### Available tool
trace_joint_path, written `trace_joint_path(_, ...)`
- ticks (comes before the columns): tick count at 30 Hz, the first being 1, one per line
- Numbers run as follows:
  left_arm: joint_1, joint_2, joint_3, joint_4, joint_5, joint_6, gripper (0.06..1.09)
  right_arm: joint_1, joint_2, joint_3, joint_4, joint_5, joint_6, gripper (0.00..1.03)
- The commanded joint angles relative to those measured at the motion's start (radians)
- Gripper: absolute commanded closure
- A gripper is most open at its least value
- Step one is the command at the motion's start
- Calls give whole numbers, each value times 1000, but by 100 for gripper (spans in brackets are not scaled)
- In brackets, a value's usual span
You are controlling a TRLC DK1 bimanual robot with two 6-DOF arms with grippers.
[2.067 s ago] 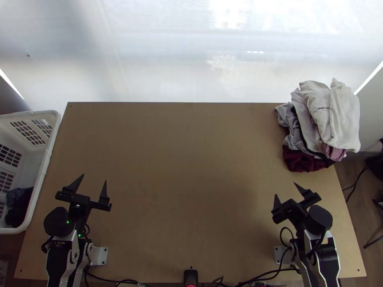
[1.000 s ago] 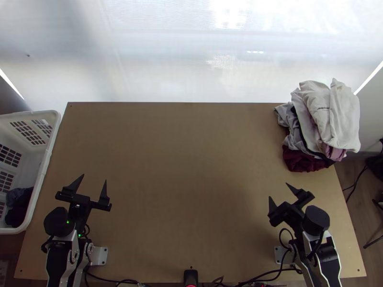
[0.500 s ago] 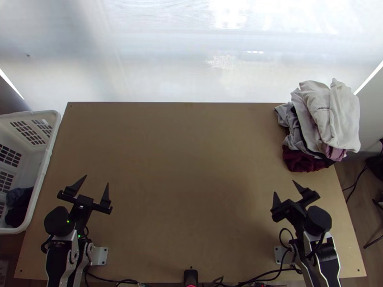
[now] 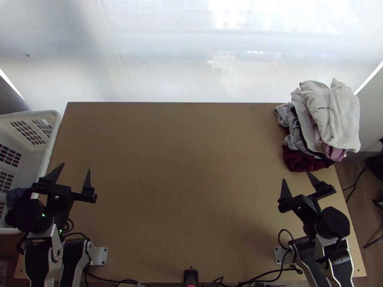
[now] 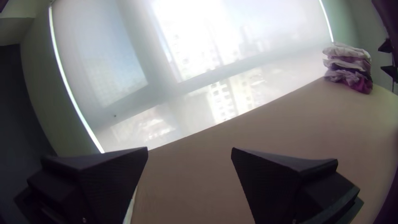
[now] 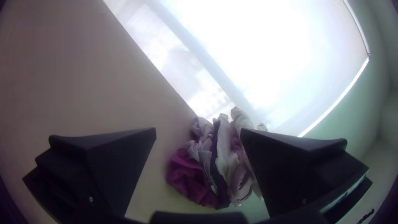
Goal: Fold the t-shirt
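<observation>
The top cloth [image 4: 339, 119] is off-white with small dark lettering; there's a pink cloth [image 4: 333, 153], a grey cloth [image 4: 289, 118], a maroon cloth [image 4: 302, 161]. White basket [image 4: 52, 143], gridded. Brown counter [image 4: 182, 158].

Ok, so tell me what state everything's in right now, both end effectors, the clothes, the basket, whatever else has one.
Left end effector: open, holding nothing
Right end effector: open, holding nothing
Clothes pile: stacked, uneven
Maroon garment: bunched, low in the pile
Laundry basket: upright, dark cloth inside
Dark cloth: bunched, partly hidden
</observation>
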Motion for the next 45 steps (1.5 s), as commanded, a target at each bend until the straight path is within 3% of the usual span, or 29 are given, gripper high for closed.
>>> trace_joint_path(1,213,194,225,-38,-2,-27,11,11,205,184,84,85,66,8)
trace_joint_path(4,321,280,330,-55,7,-58,11,12,412,370,39,162,161,8)
trace_joint_path(12,600,562,600,-175,15,-87,11,91,806,882,-406,182,548,5)
trace_joint_path(18,727,722,725,-279,33,-41,11,127,879,992,-487,188,658,5)
trace_joint_path(24,941,975,849,-376,136,25,11,121,888,1074,-539,186,661,5)
trace_joint_path(28,1028,1113,923,-367,139,83,11,129,875,1077,-536,206,643,5)
trace_joint_path(31,1083,1213,1001,-371,139,57,11,146,872,1064,-544,206,643,5)
trace_joint_path(45,1140,1513,1136,-357,-8,191,11,130,877,1127,-568,196,654,5)
